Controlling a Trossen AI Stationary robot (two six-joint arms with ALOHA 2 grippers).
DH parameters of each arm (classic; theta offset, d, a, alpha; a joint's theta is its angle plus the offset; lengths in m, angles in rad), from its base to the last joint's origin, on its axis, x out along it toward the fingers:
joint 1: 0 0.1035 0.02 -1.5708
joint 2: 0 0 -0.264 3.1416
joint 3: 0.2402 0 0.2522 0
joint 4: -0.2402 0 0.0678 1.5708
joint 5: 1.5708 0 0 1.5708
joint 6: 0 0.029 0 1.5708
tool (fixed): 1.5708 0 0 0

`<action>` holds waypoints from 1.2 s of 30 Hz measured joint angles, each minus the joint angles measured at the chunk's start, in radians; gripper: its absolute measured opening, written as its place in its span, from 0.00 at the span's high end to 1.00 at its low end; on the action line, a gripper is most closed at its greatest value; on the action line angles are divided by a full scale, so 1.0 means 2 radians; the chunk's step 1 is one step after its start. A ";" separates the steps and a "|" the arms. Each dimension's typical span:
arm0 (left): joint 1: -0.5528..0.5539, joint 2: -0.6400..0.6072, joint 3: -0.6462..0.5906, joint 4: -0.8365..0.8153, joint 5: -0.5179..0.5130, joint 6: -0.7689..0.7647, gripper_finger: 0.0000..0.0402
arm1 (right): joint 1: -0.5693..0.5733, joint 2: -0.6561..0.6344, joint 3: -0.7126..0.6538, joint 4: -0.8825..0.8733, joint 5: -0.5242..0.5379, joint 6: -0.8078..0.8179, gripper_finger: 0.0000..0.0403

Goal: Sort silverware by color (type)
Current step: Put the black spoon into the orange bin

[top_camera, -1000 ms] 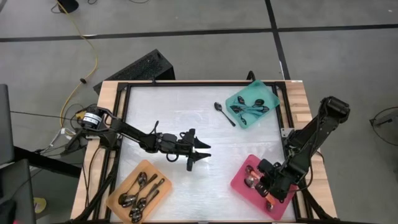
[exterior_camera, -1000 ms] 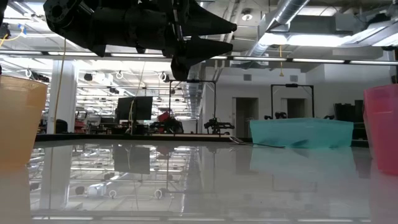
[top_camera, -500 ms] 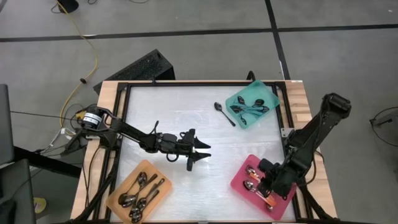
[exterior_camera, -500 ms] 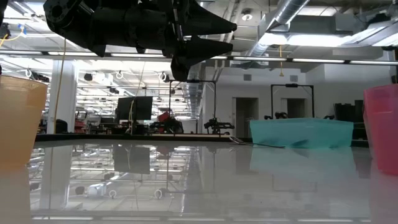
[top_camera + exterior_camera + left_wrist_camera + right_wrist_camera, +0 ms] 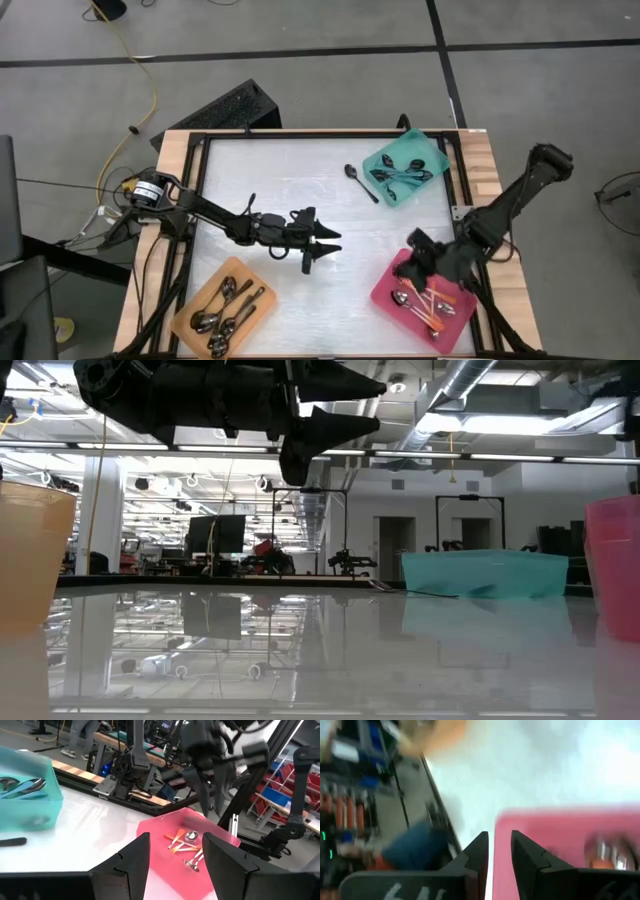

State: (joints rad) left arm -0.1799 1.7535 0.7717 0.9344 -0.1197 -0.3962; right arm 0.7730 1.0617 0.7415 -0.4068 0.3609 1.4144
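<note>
Right gripper over the pink tray

Right gripper [image 5: 418,243] fingers slightly apart, empty, at the pink tray's [image 5: 385,296] ten o'clock corner; left gripper [image 5: 326,243] open, empty.

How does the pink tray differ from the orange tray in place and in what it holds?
The pink tray sits at the table's near right corner; the orange tray sits at the near left. The pink tray's spoons have orange handles; the orange tray's spoons look all metal. The right claw is by the pink tray; none is over the orange one. Both lie askew.
</note>
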 joint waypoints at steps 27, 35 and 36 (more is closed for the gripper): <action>0.001 -0.040 0.004 -0.115 -0.005 -0.005 0.59 | -0.313 0.299 0.171 -0.208 0.122 -0.520 1.00; 0.000 -0.122 0.004 -0.284 -0.048 0.008 0.59 | -0.342 0.414 0.219 -0.263 0.186 -0.610 1.00; 0.000 -0.133 0.004 -0.303 -0.056 0.009 0.59 | -0.347 0.424 0.221 -0.263 0.190 -0.617 1.00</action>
State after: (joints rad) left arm -0.1807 1.4870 0.7792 0.3281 -0.2309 -0.3790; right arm 0.0791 1.9089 1.1841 -0.9328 0.7400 0.1809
